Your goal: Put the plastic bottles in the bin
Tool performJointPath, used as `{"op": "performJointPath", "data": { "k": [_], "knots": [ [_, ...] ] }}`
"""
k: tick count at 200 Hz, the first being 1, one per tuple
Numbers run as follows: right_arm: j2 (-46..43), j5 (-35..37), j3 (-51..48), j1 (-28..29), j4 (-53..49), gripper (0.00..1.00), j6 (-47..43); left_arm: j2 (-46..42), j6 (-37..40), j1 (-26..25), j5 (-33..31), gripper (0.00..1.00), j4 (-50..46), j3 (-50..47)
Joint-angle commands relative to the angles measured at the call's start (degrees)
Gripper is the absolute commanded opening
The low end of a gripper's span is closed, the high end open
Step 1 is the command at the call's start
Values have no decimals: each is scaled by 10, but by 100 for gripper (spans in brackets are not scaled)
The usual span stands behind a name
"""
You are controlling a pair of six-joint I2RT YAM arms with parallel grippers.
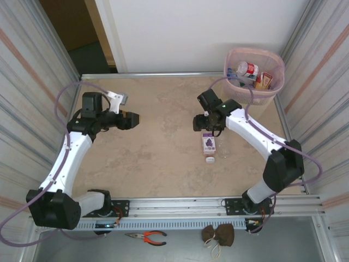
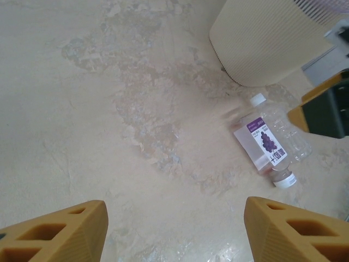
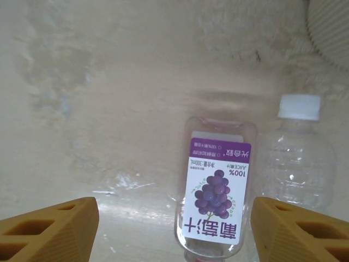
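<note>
Right, from overhead I have two bottles lying on the tabletop [image 1: 152, 147], right of centre and apart from the bin [image 1: 248, 94], which stands in the far right corner. The grape-juice bottle [image 1: 208, 143] wears a purple label with a bunch of grapes and lies on its side, white cap toward the near edge. The clear bottle [image 1: 224, 148] lies just beside it on the right, its white cap pointing the other way, toward the bin. I cannot tell whether the two touch.

Inside the bin I make out several bottles [image 1: 248, 70] piled together: one with a red and white label, one orange-brown, and a blue cap at the left of the rim.

My right hand [image 1: 199, 124] hangs close by the far end of the grape-juice bottle, spread wide and pinching nothing. Through its wrist camera, the bottle's labelled body lies on the tabletop in the gap between the two orange fingers [image 3: 49, 226], with the clear bottle off toward the right one.

My left hand [image 1: 135, 120] sits over the left half of the tabletop, well apart from both bottles. It is spread too, with bare tabletop between its fingers. Its camera looks across at the two bottles and the bin's beige ribbed lower wall behind them.

Red-handled pliers [image 1: 146, 236] lie on the ledge near the arm bases.
</note>
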Motion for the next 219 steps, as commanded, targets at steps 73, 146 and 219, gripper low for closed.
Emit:
{"op": "performJointPath", "data": {
  "k": [73,146,219],
  "knots": [
    [100,2,-45,-38,41,77,44,-33,-36,64,49,67,95,-56],
    [159,1,-19,-40,41,77,27,-41,-35,85,46,67,93,-63],
    [170,-3,-15,-34,41,73,19,-43,-35,85,45,67,92,-62]
  ]
}}
